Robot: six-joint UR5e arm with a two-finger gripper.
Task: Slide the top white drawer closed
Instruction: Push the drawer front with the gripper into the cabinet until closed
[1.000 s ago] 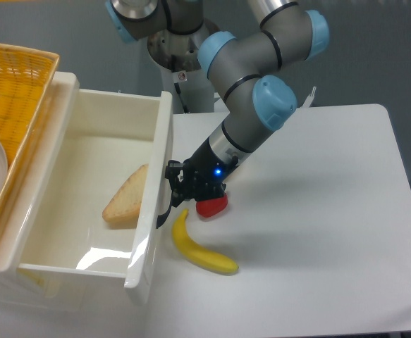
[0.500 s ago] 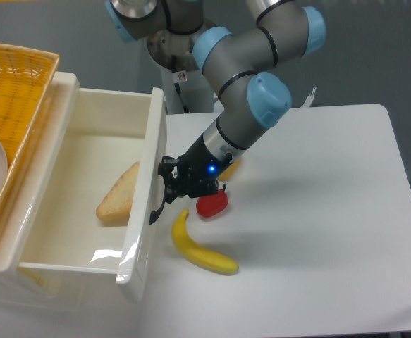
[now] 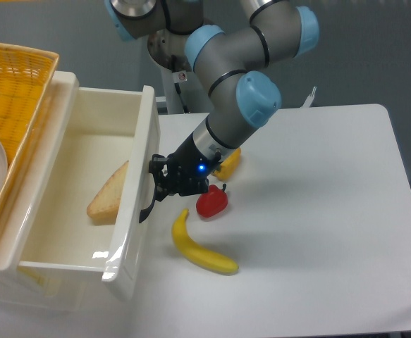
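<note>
The top white drawer sits at the left of the frame, partly open, a bread slice visible inside. The gripper presses against its white edge; whether the fingers clench is unclear. Most of the closing travel seems left.

No readable text, labels or numbers anywhere.
</note>
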